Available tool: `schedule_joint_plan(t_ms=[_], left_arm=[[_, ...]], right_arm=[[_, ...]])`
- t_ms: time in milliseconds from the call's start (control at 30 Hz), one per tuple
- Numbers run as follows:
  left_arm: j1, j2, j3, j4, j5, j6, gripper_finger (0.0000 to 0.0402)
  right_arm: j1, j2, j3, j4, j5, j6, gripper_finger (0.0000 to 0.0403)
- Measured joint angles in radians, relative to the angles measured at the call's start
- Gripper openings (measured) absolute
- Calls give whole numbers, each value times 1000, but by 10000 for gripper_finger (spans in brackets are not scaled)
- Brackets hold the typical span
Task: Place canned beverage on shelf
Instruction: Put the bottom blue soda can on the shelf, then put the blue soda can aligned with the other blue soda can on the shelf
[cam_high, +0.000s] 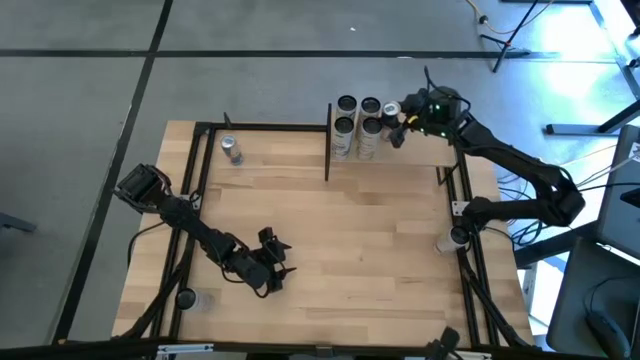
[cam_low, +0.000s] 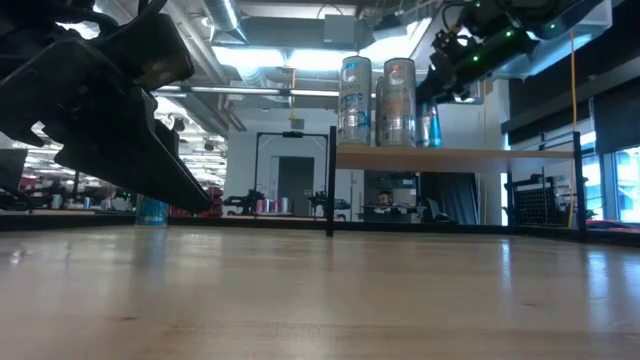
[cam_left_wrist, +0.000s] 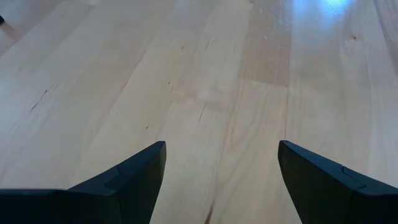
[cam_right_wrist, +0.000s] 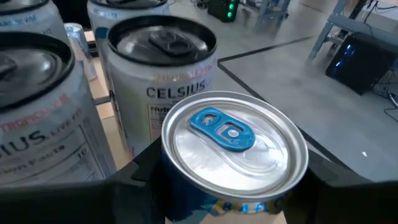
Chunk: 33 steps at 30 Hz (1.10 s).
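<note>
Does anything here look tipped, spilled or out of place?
Nothing spilled or tipped. Four cans stand upright on the shelf, the right gripper holds a fifth can beside them, and one lone can stands far off at the table's back left.

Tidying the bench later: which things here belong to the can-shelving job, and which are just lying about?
Job:
- blue-tab can, held in the right gripper
- shelf
- four cans already on it

Lying about:
- lone can at the far left
- left gripper, open, idle
</note>
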Motion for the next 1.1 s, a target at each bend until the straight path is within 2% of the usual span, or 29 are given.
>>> schedule_joint_plan(t_ms=[300, 567, 733, 1033, 1100], left_arm=[[-7, 0, 0, 0, 1, -1, 295], [-6, 0, 0, 0, 0, -1, 295], [-6, 0, 0, 0, 0, -1, 295], [-6, 0, 0, -2, 0, 0, 295], [-6, 0, 0, 11, 0, 1, 295]], right_arm=[[1, 9, 0, -6, 0, 0, 203], [1, 3, 1, -13, 0, 0, 287], [1, -40, 3, -13, 0, 1, 315], [2, -151, 157, -217, 7, 9, 319], [17, -174, 193, -266, -32, 27, 320]])
